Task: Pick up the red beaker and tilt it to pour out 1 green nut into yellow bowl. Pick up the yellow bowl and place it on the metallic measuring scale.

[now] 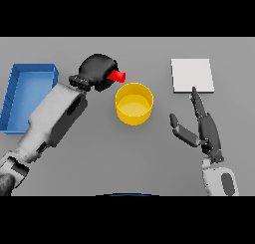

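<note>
While the left hand grips the red beaker with its fingers curled round the body, only the mouth end of the vessel shows, protruding toward the yellow bowl. The beaker's long axis lies close to level, running from the hand toward the robot's right, with the mouth just beside and slightly beyond the bowl's far-left rim. Whether the mouth stands over the opening or short of it cannot be told from this view. That gap is the relation the pour depends on: a nut leaving the mouth needs to fall inside the rim, not on the tabletop.

No green nut is visible, either in the beaker or in the bowl; the bowl's floor appears plain yellow. The pour is judged under way but not confirmed done.

The bowl is a smooth, round, straight-walled cup, open at the top, standing upright near the centre. The scale is a flat, pale, square plate lying to the bowl's right and a little farther off. A blue tray with low walls sits at the far left, beside the left arm.

The right hand rests low on the right with fingers straight and thumb spread, holding nothing; one fingertip reaches the scale's near edge. It is the nearer hand to the scale for the later transfer.
</note>
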Tool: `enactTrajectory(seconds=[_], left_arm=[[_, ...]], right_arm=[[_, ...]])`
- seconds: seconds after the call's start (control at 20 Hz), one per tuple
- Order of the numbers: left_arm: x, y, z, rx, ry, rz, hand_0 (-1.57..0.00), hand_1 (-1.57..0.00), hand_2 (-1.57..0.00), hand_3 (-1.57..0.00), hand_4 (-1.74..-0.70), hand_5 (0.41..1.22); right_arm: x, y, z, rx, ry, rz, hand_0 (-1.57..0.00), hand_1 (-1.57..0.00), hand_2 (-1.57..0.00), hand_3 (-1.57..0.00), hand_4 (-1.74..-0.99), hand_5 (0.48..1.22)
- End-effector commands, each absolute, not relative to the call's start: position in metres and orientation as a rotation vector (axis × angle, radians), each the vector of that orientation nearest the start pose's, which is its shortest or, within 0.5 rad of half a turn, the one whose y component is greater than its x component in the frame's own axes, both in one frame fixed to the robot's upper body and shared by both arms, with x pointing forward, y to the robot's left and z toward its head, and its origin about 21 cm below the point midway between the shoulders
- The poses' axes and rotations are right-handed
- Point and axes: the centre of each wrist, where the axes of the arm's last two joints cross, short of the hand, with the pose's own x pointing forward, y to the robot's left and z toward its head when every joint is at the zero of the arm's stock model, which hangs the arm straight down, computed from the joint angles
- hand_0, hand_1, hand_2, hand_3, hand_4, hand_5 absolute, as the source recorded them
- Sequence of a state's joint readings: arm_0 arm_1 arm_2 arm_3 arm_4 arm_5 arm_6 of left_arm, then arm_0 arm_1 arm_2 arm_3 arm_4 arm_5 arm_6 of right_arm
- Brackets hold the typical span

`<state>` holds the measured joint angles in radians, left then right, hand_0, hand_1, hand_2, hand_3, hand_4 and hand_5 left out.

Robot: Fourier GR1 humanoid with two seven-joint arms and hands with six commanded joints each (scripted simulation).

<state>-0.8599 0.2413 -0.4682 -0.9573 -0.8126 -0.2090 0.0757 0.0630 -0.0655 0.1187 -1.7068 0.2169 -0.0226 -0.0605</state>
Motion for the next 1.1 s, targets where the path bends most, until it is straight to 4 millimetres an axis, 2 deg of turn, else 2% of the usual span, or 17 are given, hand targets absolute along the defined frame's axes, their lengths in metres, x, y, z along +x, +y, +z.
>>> enactTrajectory(seconds=[0.0, 0.1, 0.15, 0.3, 0.45, 0.6, 0.85, 1.05], left_arm=[[0.406, 0.116, 0.1, 0.745, -1.367, -1.655, -1.57, -1.57, -1.57, -1.49, -1.7, 1.205], [0.407, 0.11, 0.105, 0.796, -1.33, -1.791, -1.57, -1.57, -1.57, -1.38, -1.71, 1.211], [0.41, 0.106, 0.11, 0.828, -1.297, -1.861, -1.57, -1.57, -1.57, -1.36, -1.71, 1.213], [0.412, 0.094, 0.117, 0.873, -1.25, -2.018, -1.57, -1.57, -1.57, -1.29, -1.72, 1.217], [0.415, 0.085, 0.119, 0.895, -1.21, -2.168, -1.57, -1.57, -1.57, -1.43, -1.73, 1.219], [0.415, 0.07, 0.121, 0.967, -1.151, -2.299, -1.57, -1.57, -1.57, -1.5, -1.73, 1.22], [0.415, 0.062, 0.129, 1.104, -1.069, -2.517, -1.57, -1.57, -1.57, -1.55, -1.74, 1.221], [0.414, 0.054, 0.124, 1.193, -0.994, -2.651, -1.57, -1.57, -1.57, -1.56, -1.74, 1.221]], right_arm=[[0.23, -0.22, 0.018, -0.15, -1.708, 0.269, 0.0, 0.0, 0.0, 0.0, -1.19, 0.675], [0.23, -0.22, 0.017, -0.138, -1.698, 0.251, 0.0, 0.0, 0.0, 0.0, -1.195, 0.671], [0.227, -0.222, 0.012, -0.131, -1.691, 0.239, 0.0, 0.0, 0.0, 0.0, -1.196, 0.666], [0.231, -0.216, 0.014, -0.113, -1.683, 0.212, 0.0, 0.0, 0.0, 0.0, -1.206, 0.639], [0.229, -0.215, 0.011, -0.122, -1.692, 0.228, 0.0, 0.0, 0.0, 0.0, -1.221, 0.617], [0.229, -0.216, 0.011, -0.155, -1.701, 0.227, 0.0, 0.0, 0.0, 0.0, -1.213, 0.591], [0.224, -0.215, 0.011, -0.166, -1.727, 0.23, 0.0, 0.0, 0.0, 0.0, -1.16, 0.569], [0.228, -0.216, 0.013, -0.147, -1.721, 0.212, 0.0, 0.0, 0.0, 0.0, -1.135, 0.567]])
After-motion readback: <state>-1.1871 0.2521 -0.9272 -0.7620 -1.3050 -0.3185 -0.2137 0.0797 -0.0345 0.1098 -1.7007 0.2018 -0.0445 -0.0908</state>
